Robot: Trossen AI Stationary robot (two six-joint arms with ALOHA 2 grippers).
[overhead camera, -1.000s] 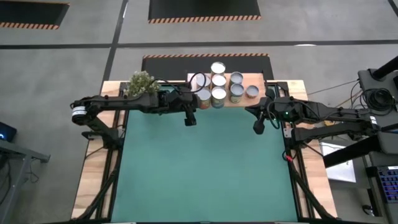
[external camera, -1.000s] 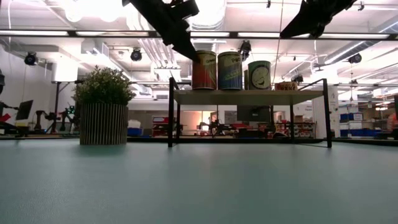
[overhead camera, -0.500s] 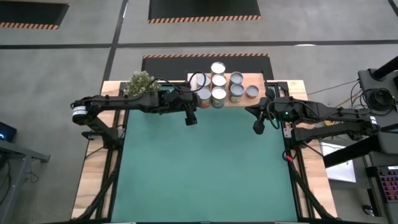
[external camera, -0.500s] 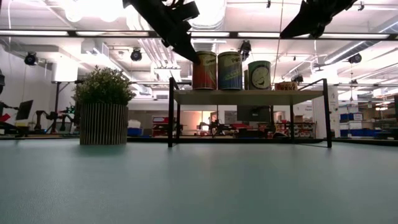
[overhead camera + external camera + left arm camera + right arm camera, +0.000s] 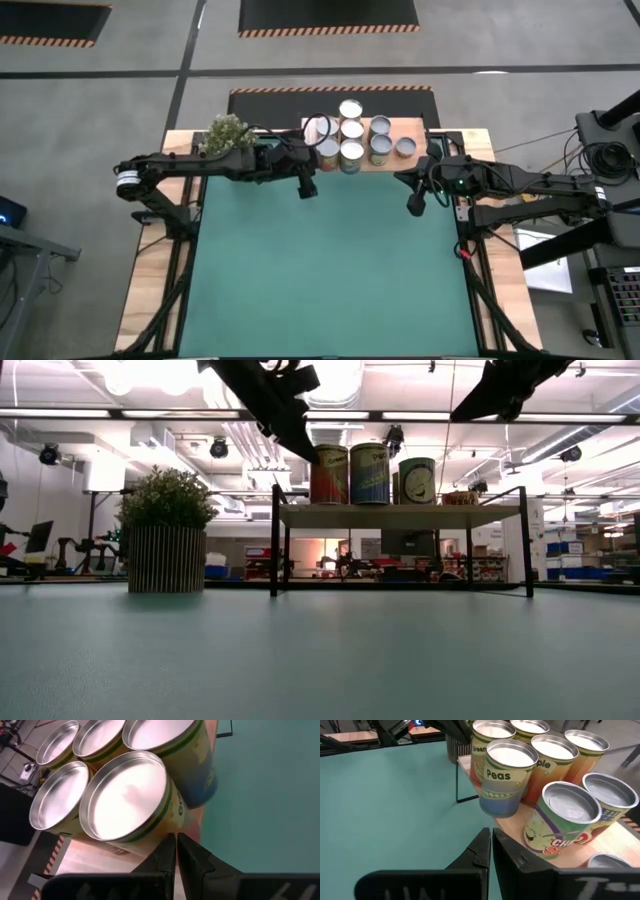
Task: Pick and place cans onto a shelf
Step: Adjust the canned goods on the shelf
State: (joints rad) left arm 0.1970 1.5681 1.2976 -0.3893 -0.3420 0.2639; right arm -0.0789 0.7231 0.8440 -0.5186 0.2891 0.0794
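Cans: eight short cylinders (image 5: 351, 131) with dished, silvery metal tops and glossy printed paper sides; all stand upright and close-packed on the shelf. One label reads "Peas" (image 5: 505, 776); another carries a cartoon face (image 5: 559, 830).
Shelf: flat rectangular board of pale wood (image 5: 412, 160) on thin black metal legs (image 5: 274, 540), standing at the far edge of the table, raised above the mat.
Left gripper: dark, matte fingers pressed together (image 5: 308, 188), holding nothing; it hangs over the mat just beside the shelf's left front corner, its tips just beside the nearest can (image 5: 127, 802).
Right gripper: dark fingers likewise closed and empty (image 5: 415, 205); it hangs over the mat near the shelf's right front corner, apart from the cans.
Mat: smooth, matte green sheet (image 5: 330, 270) covering the table's middle.
Table: light wood, grain visible along the bare side strips (image 5: 142, 300).
Potted plant: bushy green foliage in a ribbed cylindrical pot (image 5: 166, 530), left of the shelf.
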